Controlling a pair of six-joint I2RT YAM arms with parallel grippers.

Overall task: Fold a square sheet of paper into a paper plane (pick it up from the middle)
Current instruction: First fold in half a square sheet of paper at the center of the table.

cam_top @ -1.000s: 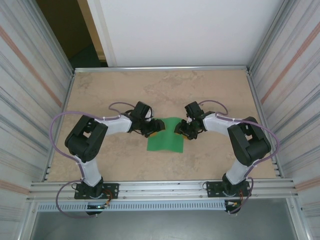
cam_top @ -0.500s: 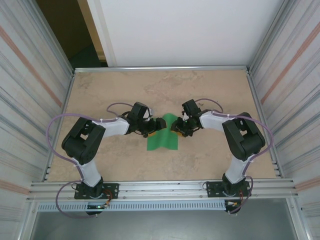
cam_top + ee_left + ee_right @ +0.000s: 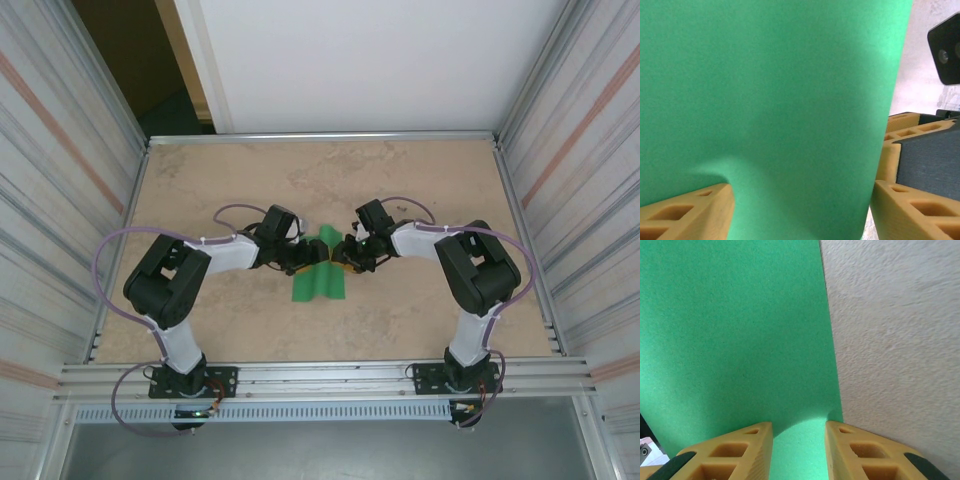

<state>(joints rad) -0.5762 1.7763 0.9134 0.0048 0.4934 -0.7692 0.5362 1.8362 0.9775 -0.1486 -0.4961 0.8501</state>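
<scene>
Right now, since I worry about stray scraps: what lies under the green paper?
The square sheet of paper rests on the beige table, which shows around its edges. It bows up between the left gripper and right gripper; whatever is beneath that hump is covered.

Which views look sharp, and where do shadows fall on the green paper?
Top external: sharp, evenly lit, paper small. Left wrist: the paper is soft, with a dark patch low left. Right wrist: crisp grain, shadow just above the right end effector.
</scene>
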